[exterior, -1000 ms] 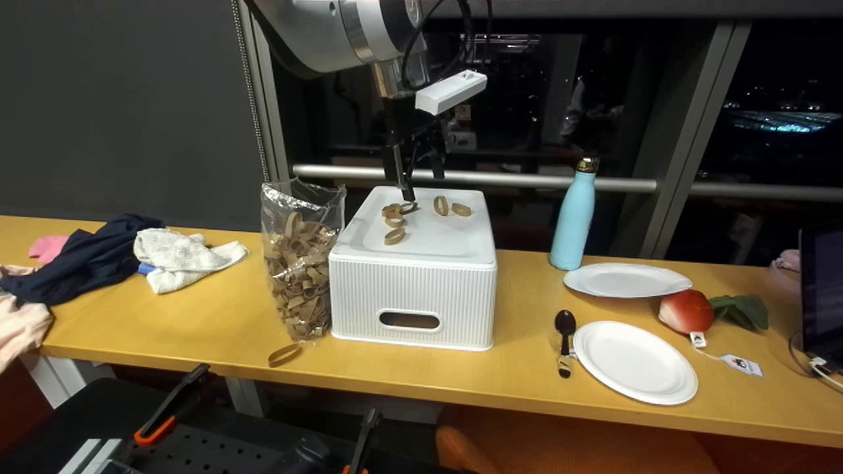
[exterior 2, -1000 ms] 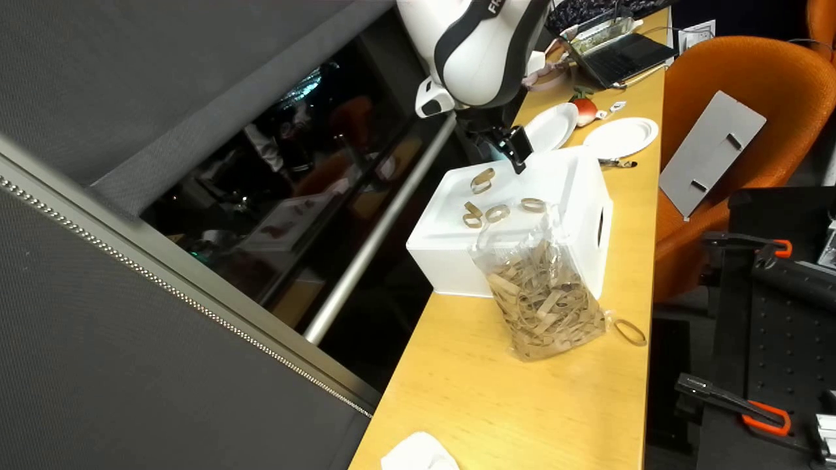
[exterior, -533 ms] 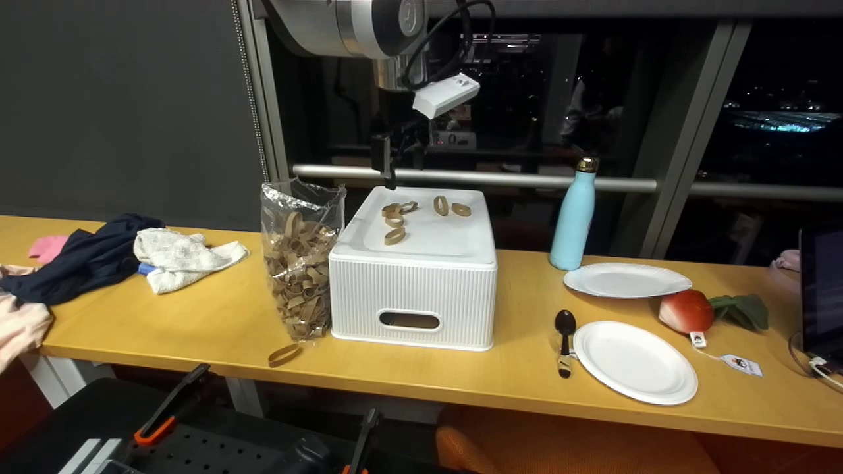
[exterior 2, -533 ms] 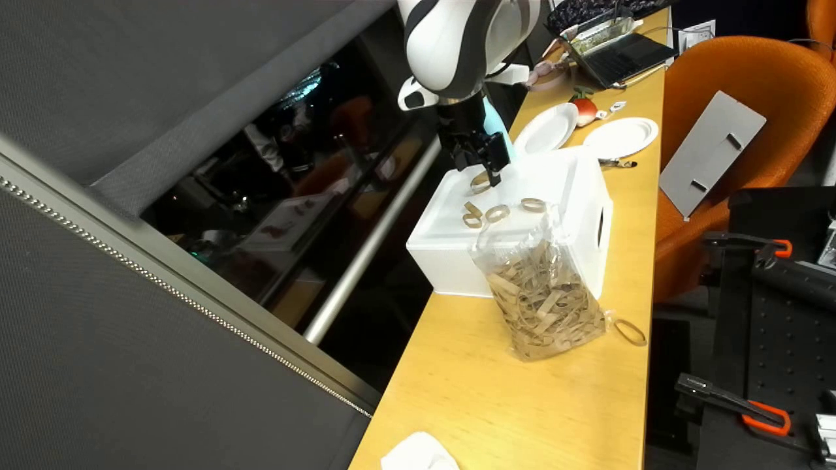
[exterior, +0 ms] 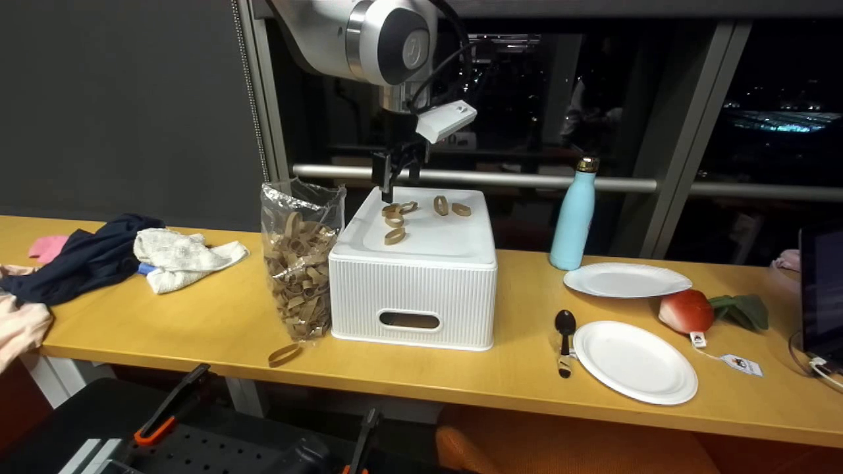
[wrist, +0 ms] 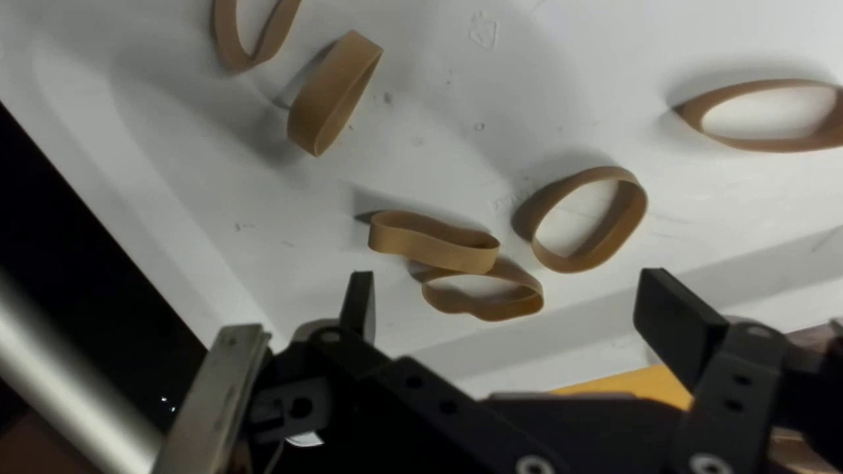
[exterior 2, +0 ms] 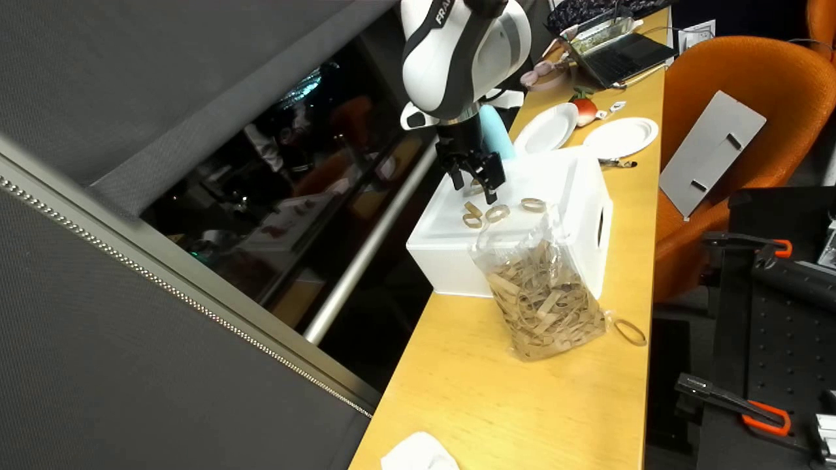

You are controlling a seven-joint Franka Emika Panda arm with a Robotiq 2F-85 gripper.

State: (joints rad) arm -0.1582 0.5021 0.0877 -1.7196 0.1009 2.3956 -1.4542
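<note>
The hand (wrist: 512, 306) is released, fingers (wrist: 359, 303) spread way apart, and it hangs low over the white box (exterior: 355, 299) on the yellow surface (exterior: 197, 322). In the wrist view the gap frames a bean-shaped rubber band (wrist: 428, 247) and a wavy rubber band (wrist: 490, 313) lying on the box, looking like they touch, both tan. Call that pair the clock center. A rounder band (wrist: 622, 217) is just beside it at 2 o'clock, an oval band (wrist: 813, 139) sits farther out that way, and a pinched band (wrist: 332, 92) is near 11, with a cut-off band (wrist: 226, 33) just past it. Round the box in an exterior view: a clear bag of bands (exterior: 299, 283) stands just beside it at 9, a stray band (exterior: 283, 363) lies at 8, a blue bottle (exterior: 573, 224) is upright between 2 and 3, and a white plate (exterior: 635, 362) sits around 4.
</note>
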